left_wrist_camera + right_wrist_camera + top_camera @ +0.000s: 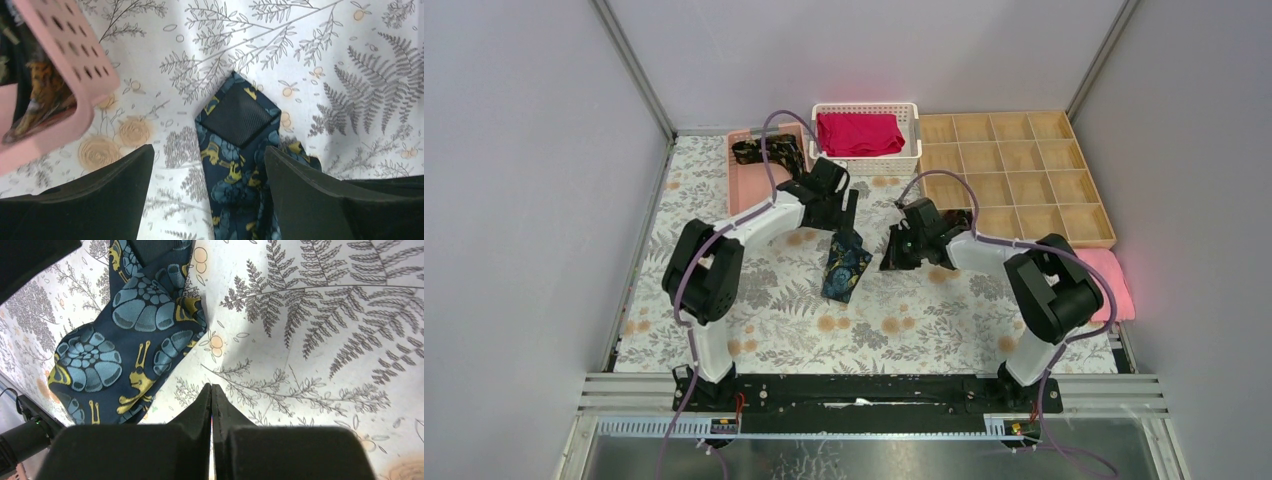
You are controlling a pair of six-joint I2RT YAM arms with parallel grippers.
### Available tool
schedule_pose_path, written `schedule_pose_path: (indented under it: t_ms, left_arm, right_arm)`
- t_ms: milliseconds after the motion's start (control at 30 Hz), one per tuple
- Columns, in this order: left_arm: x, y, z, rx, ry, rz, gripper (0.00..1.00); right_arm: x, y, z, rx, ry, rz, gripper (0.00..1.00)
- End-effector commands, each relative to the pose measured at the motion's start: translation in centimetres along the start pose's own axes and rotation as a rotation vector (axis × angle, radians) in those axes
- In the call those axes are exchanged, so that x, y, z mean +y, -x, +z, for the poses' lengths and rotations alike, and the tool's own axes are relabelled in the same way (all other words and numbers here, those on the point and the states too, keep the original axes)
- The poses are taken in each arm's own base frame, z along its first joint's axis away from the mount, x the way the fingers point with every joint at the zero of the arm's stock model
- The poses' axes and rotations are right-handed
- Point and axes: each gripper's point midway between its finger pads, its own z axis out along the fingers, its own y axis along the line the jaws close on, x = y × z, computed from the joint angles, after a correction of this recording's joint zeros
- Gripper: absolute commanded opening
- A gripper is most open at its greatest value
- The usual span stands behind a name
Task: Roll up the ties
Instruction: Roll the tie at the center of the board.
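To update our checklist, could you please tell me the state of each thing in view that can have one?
blue tie: folded over, lying flat, not rolled, unheld.
gold-brown tie: lying in the pink basket.
left gripper: open, over the blue tie's pointed end.
right gripper: shut, empty, beside the blue tie.
red cloth: folded, in the white basket.
pink towel: lying flat.

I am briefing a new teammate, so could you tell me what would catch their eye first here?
The bright red cloth in the white basket at the far middle stands out first. Next comes the dark tie with blue and gold snails in the middle, between the two hands: the left hand open over its pointed end, the right hand shut beside it.
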Motion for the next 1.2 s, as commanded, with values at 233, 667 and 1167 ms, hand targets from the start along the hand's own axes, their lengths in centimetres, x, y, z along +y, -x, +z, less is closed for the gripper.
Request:
schedule_pose_path:
  t_ms: [233,667,1167]
  left_arm:
    - [-4.7,-5.3,-5.1,0.128,0.059,0.157,0.99]
    - [-4.6,-7.8,-4.0,0.217,0.101,0.194,0.99]
    - [-6.0,-9.3,-3.2,0.270,0.062,0.220,0.99]
  right_arm:
    - [0.7,0.6,-6.5,-0.113,-0.044,-0.088,0.00]
    - [1.7,-1.3,-12.0,-0.174,0.024,-0.133,0.00]
    - [2.6,-1.2,-13.5,-0.200,0.053,-0.144,0.00]
